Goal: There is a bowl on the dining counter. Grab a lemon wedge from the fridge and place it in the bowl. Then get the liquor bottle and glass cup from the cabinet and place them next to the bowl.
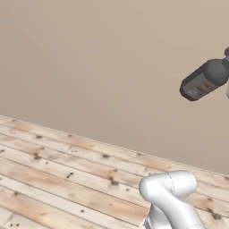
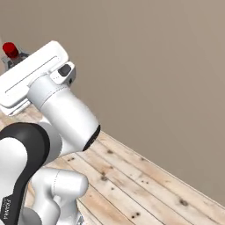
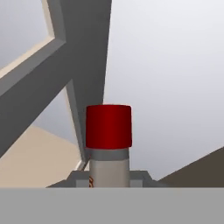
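Over on the left of the left base view there's the plank floor of pale knotted wood (image 1: pixel 67 179), running up to a plain beige wall (image 1: pixel 89 67). Moving right, here's the robot's white arm (image 1: pixel 172 197) curving up from the bottom edge. And up at the far right, high above the floor, hangs the dark grey liquor bottle with a pale printed label (image 1: pixel 203 80) — lying tilted, its base pointing down and left, its neck end running off toward the right edge of the picture. It touches no surface; it's in the air against the wall.

Switching to the right base view: at the top left, the bottle's round red cap (image 2: pixel 9 49) pokes out beside the flat white hand body, with the big white-and-black arm links sweeping down below it. To the right, more of that beige wall and the wooden planks.

Now the hand view: grey frame bars (image 3: pixel 83 57) cross the left side, and dead centre stands the red cap on a pale neck with a grey collar. The end effector (image 3: pixel 109 179) sits right at the neck's foot, its fingers (image 3: pixel 78 177) pressed to either side — clamped on the bottle, carrying it aloft.
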Available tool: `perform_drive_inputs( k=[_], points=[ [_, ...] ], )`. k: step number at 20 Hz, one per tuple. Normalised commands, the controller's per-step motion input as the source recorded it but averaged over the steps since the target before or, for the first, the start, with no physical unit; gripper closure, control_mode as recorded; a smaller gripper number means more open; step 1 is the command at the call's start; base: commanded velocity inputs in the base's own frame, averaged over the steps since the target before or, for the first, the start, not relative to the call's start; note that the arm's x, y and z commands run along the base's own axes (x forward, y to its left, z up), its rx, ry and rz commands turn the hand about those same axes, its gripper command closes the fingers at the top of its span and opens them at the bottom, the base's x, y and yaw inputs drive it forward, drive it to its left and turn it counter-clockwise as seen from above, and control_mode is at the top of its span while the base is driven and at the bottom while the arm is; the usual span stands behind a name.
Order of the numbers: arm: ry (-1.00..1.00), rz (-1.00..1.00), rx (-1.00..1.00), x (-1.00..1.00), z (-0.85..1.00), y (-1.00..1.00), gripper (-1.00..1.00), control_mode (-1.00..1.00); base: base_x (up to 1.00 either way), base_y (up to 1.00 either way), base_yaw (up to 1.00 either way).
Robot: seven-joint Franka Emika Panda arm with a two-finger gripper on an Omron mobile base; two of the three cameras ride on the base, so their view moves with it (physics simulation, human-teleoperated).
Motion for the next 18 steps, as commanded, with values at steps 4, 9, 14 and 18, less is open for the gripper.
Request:
perform_drive_inputs(
  k=[4,9,14,18],
  points=[
    [0.0,0.0,0.0,0.0,0.0,0.0,1.0,1.0,0.82,-0.22,0.54],
    [0.0,0.0,0.0,0.0,0.0,0.0,1.0,1.0,0.73,-0.13,0.59],
    [0.0,0.0,0.0,0.0,0.0,0.0,1.0,1.0,0.64,-0.1,0.62],
    [0.0,0.0,0.0,0.0,0.0,0.0,1.0,1.0,0.69,-0.11,0.6]
  ],
)
